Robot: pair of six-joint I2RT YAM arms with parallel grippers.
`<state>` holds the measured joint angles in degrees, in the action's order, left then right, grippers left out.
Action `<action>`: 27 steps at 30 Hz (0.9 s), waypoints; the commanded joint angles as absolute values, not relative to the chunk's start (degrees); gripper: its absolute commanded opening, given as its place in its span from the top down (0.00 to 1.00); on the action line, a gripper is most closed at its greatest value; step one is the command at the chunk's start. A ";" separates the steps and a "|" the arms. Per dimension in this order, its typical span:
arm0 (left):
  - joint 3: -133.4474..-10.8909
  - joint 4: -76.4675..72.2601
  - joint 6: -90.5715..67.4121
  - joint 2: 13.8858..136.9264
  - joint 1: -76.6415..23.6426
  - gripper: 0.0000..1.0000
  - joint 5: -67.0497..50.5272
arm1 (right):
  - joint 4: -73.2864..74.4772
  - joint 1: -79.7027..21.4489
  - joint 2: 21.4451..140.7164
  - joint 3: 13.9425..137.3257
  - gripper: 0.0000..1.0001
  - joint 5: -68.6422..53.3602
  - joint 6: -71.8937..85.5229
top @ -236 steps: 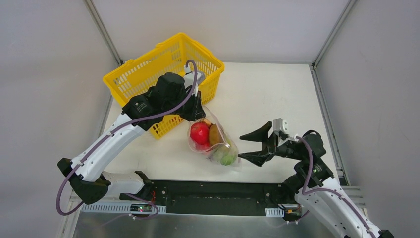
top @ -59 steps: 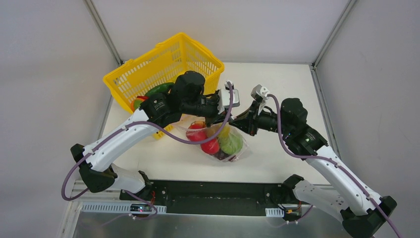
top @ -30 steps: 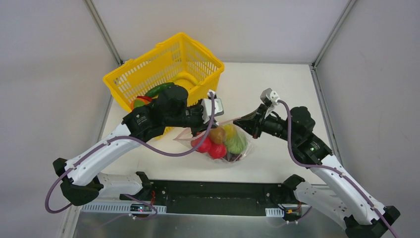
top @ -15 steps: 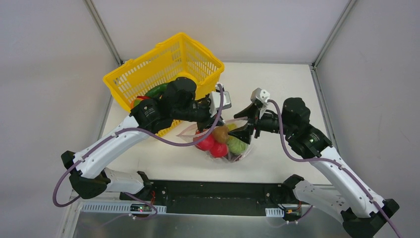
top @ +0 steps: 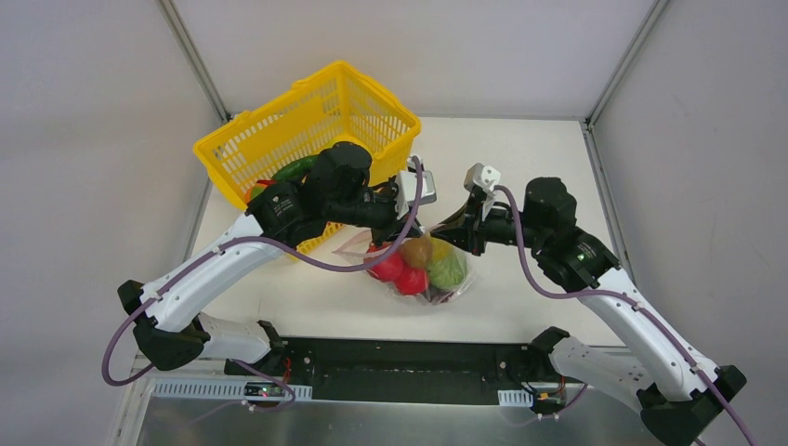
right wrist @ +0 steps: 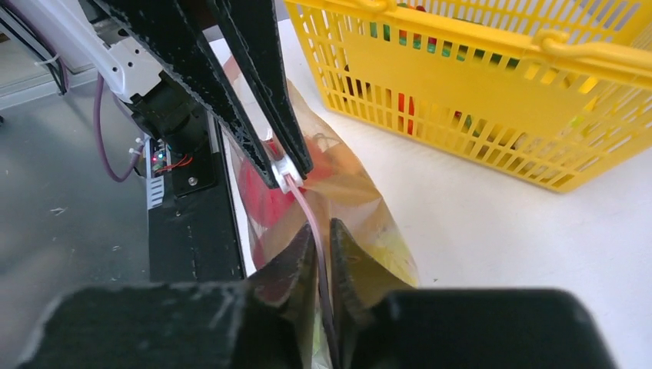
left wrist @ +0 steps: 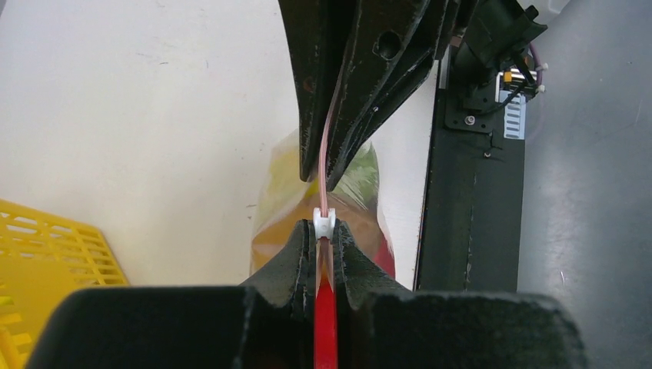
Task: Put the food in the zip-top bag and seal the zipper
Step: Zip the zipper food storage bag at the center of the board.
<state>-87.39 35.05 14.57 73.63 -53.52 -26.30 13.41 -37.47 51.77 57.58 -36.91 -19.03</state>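
The clear zip-top bag [top: 426, 271] hangs between my two grippers above the table, its bottom resting low. Inside it I see food: a red tomato [top: 395, 268], a brown kiwi [top: 415, 251] and a green cabbage [top: 449, 271]. My left gripper [left wrist: 325, 231] is shut on the pink zipper [left wrist: 329, 178], right at its white slider [left wrist: 325, 221]. My right gripper [right wrist: 323, 231] faces it a short way along the same strip, its jaws closed to a narrow slit with the zipper [right wrist: 306, 207] running between them. From above, the left gripper [top: 406, 223] and the right gripper [top: 457, 232] stand close together.
The yellow lattice basket [top: 307, 121] stands behind the left arm with a green vegetable [top: 293, 169] and other toy food inside; its wall [right wrist: 477, 92] is close behind the bag. A black base plate [top: 409, 358] runs along the near edge.
The right gripper shifted left toward the left gripper and closed on the strip. The left gripper let go, moved slightly right and gripped again.
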 commanded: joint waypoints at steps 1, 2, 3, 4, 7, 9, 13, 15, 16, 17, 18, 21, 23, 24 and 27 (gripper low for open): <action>-90.05 32.12 15.49 72.12 -52.95 1.00 -27.50 | 9.17 -37.28 50.72 58.58 0.98 -37.11 -18.06; -89.82 32.23 15.44 71.89 -52.97 1.00 -27.12 | 8.51 -37.27 50.49 58.23 1.00 -36.64 -17.66; -89.41 32.25 15.46 71.58 -52.97 1.00 -26.64 | 8.00 -37.30 50.15 57.88 1.00 -35.85 -17.25; -88.67 32.13 15.59 71.04 -52.96 1.00 -26.14 | 7.53 -37.27 49.73 57.61 1.00 -34.72 -16.86; -85.93 32.06 15.61 68.87 -52.95 1.00 -23.62 | 4.67 -37.27 47.62 55.79 1.00 -27.55 -14.66; -83.90 32.09 15.50 67.15 -52.84 1.00 -21.87 | 2.62 -37.19 45.88 54.18 1.00 -23.77 -13.89; -80.09 32.69 15.35 63.48 -52.82 1.00 -18.20 | 1.68 -37.18 43.74 53.13 1.00 -20.61 -12.42; -78.56 33.28 15.12 61.98 -52.60 1.00 -16.70 | 1.29 -37.18 42.87 52.73 1.00 -18.75 -11.93; -77.54 33.39 14.94 61.13 -52.51 1.00 -16.07 | 0.85 -37.22 42.47 52.49 1.00 -17.80 -11.61; -76.88 33.46 14.75 60.41 -52.41 1.00 -15.50 | 0.54 -37.18 42.08 52.25 1.00 -16.97 -11.29; -76.23 33.55 14.64 59.65 -52.34 1.00 -15.06 | 0.33 -37.18 41.84 52.15 1.00 -16.02 -11.06; -74.96 34.59 14.25 58.13 -52.12 1.00 -13.51 | 0.24 -37.18 41.21 52.01 1.00 -13.37 -10.73; -74.05 35.37 14.06 57.11 -51.98 1.00 -12.25 | 0.26 -37.19 40.78 51.88 1.00 -11.21 -10.44; -73.50 35.56 13.92 56.60 -51.97 1.00 -11.51 | 0.26 -37.18 40.48 51.79 1.00 -10.22 -10.28; -71.82 36.01 13.48 54.96 -51.77 1.00 -10.30 | 0.25 -37.18 39.75 51.69 1.00 -8.54 -10.15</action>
